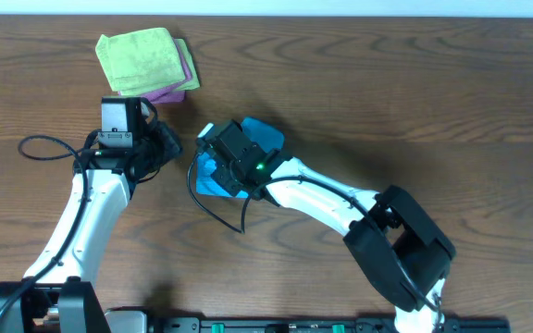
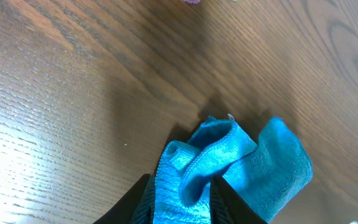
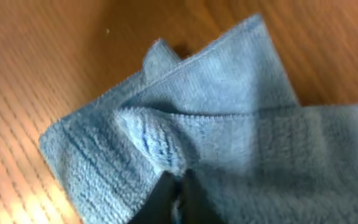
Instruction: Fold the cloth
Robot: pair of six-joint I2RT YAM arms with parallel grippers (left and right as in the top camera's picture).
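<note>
Seen from overhead, we find the cloth [image 1: 268, 139] bunched near the middle of the table [image 1: 415, 83], mostly hidden under the right gripper [image 1: 225, 157], whose arm reaches in from about 4 o'clock. Blue shows past the gripper at 2 o'clock and again at 7 o'clock. The left gripper [image 1: 169, 146] sits at the cloth's 9 o'clock side, pointing toward 3 o'clock. In the left wrist view the cloth [image 2: 260, 162] rises in a crumpled fold straight between the dark fingers [image 2: 229, 199], but we read the left gripper [image 2: 182, 202] as part open and not holding the cloth, with a small white tag [image 2: 230, 116] peeking at the fold's top edge. In the right wrist view the cloth [image 3: 229, 87] fills most of the frame, lying in overlapping layers, and a raised ridge runs down into the right gripper [image 3: 176, 198], whose tips are pressed together on that ridge. At roughly 10 o'clock from the cloth, well apart, a lime-green folded cloth [image 1: 139, 57] rests on a pink-purple folded cloth [image 1: 179, 91].
</note>
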